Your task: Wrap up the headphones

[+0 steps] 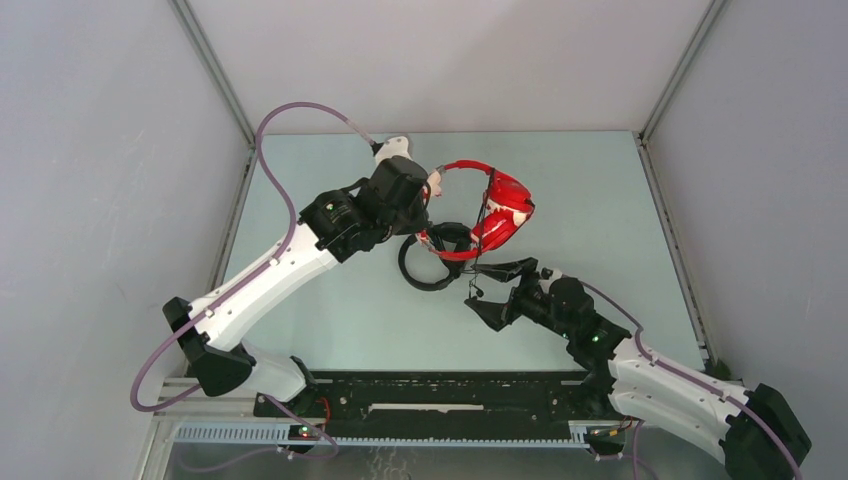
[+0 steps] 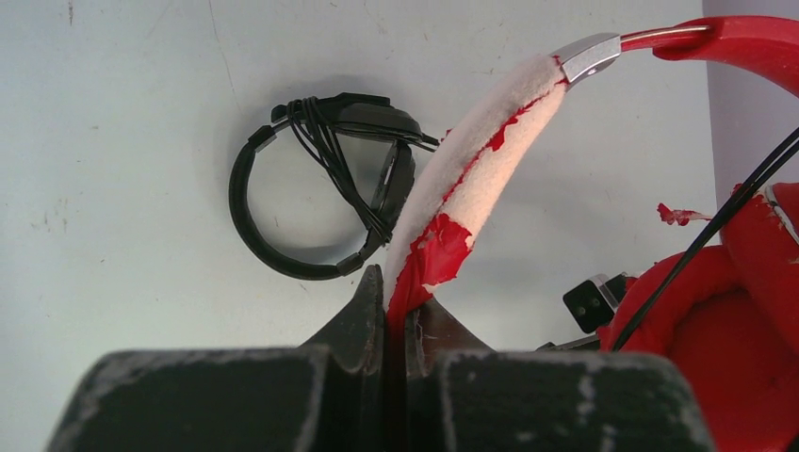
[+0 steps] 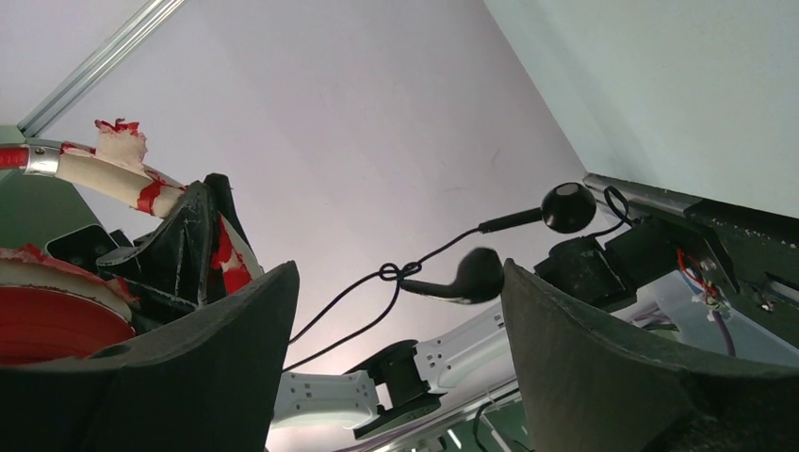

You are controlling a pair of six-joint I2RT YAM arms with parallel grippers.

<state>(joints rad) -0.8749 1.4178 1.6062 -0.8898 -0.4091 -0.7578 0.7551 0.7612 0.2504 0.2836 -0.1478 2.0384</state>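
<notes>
The left gripper (image 2: pixel 396 299), clamped on the headband (image 2: pixel 490 132) of the red headphones (image 1: pixel 503 212), holds them up, and the thin cable (image 3: pixel 388 272) of a pair of black earbuds dangles down toward the nearer right gripper (image 1: pixel 489 290), whose jaws stand apart and empty.

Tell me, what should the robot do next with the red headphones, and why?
Probably close the right gripper on the thin dark cable. Its jaws stand open with the cable's loose end dangling between them, while the left gripper is clamped on the headband of the red headphones. Gripping the cable would let it start winding.
</notes>
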